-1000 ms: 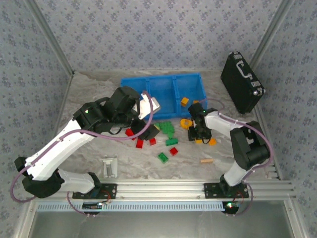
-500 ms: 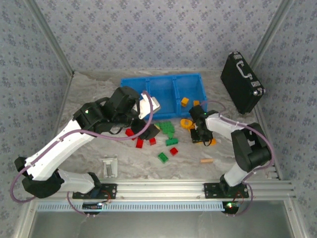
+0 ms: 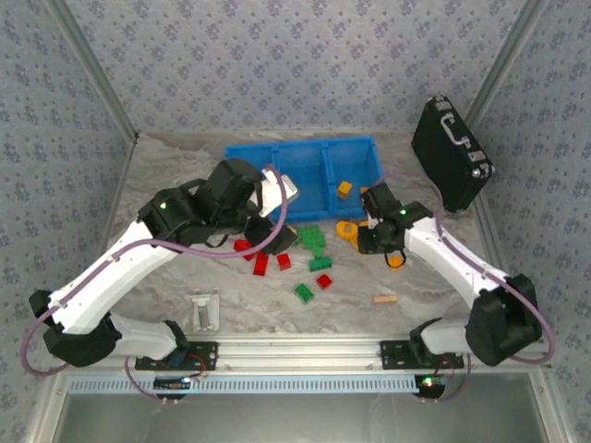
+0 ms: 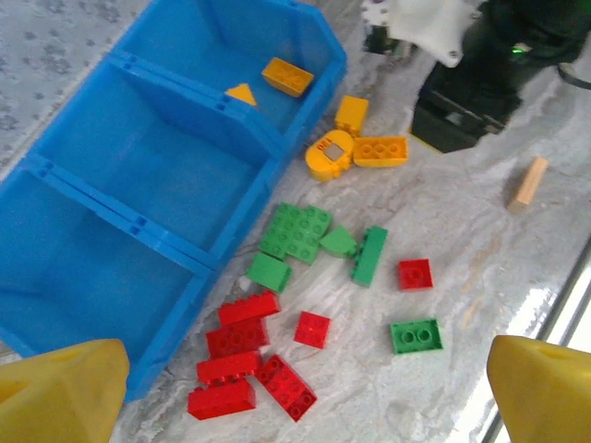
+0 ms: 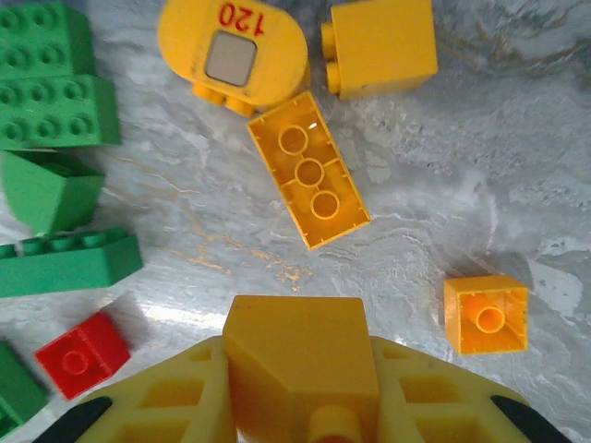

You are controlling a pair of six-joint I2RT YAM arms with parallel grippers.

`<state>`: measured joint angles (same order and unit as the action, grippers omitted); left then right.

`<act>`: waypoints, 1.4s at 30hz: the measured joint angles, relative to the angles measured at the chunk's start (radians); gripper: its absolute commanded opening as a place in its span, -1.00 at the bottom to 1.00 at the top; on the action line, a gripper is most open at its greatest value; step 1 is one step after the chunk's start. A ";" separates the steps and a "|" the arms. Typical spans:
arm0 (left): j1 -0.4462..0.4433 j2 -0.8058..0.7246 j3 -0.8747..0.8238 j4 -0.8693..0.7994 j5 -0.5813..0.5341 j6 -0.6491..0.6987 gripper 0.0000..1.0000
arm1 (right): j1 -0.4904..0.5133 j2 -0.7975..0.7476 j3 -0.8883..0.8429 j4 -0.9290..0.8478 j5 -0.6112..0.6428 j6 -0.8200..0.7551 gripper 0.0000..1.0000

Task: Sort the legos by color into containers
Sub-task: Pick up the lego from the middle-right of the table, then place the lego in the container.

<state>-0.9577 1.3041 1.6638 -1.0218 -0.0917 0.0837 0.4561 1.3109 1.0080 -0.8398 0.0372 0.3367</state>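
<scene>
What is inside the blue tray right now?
Two orange bricks lie in the tray's right-end bin. The other two bins show bare floor, though a finger of the left gripper covers one near corner.

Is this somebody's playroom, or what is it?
Probably a robot lab booth, not a playroom: two robot arms bolted to a metal rail, patterned walls boxing in one table, and legos beside blue bins for sorting.
</scene>
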 measured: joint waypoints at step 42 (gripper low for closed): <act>0.000 -0.221 -0.267 0.360 -0.140 -0.118 1.00 | -0.143 0.267 0.271 0.310 -0.140 -0.177 0.60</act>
<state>-0.9577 1.0828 1.3964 -0.6621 -0.2314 -0.0345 0.3134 1.5784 1.2793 -0.5297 -0.1028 0.1593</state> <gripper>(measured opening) 0.999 0.802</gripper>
